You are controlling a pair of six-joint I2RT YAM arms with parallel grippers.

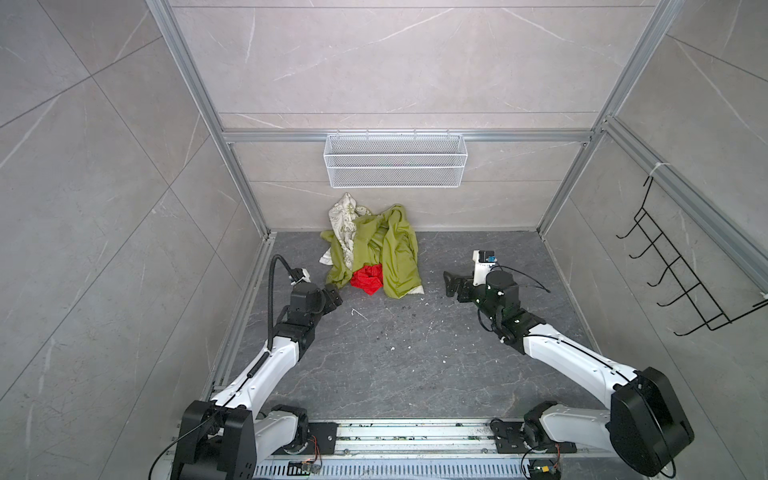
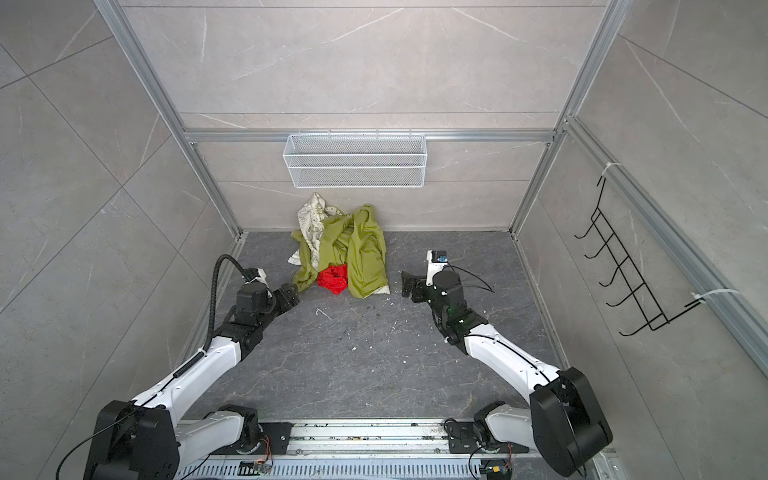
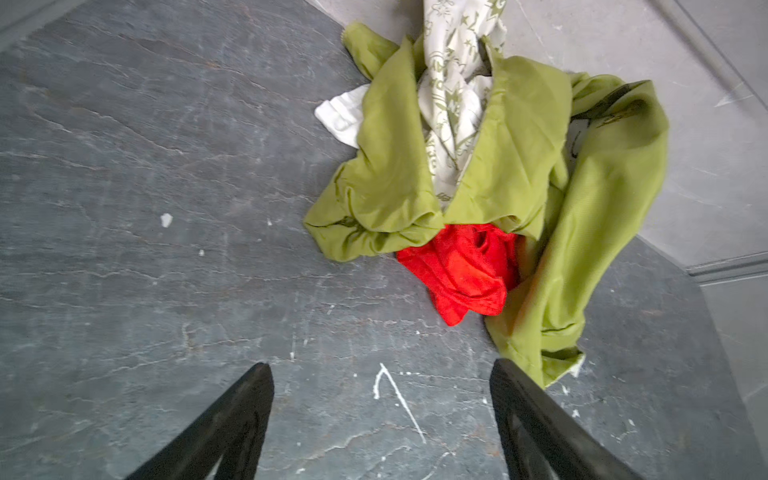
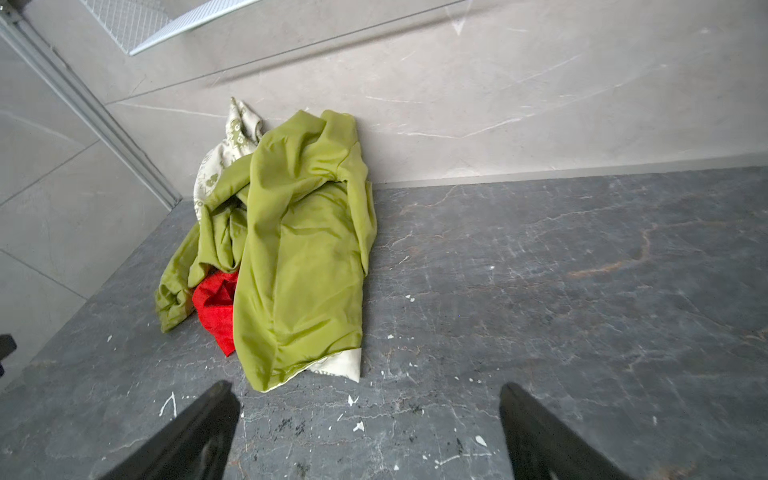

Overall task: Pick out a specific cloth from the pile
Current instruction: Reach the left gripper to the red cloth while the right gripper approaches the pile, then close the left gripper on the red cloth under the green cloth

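The pile (image 1: 374, 245) (image 2: 345, 245) lies against the back wall: a large olive-green cloth (image 3: 498, 166) (image 4: 299, 249) over a white floral-print cloth (image 3: 453, 95) and a plain white piece (image 3: 338, 114). The red cloth (image 1: 366, 280) (image 2: 332, 279) (image 3: 461, 270) (image 4: 216, 307) sticks out at the pile's near edge, partly under the green folds. My left gripper (image 1: 334, 296) (image 2: 291, 296) (image 3: 380, 374) is open just left of the pile's near corner, with only floor between its fingers. My right gripper (image 1: 451, 282) (image 2: 407, 283) (image 4: 370, 395) is open to the right of the pile, holding nothing.
A white wire basket (image 1: 395, 160) (image 2: 355, 160) hangs on the back wall above the pile. A black wire hook rack (image 1: 681, 266) (image 2: 631, 266) hangs on the right wall. White flecks and dark specks litter the dark stone floor (image 1: 395, 353).
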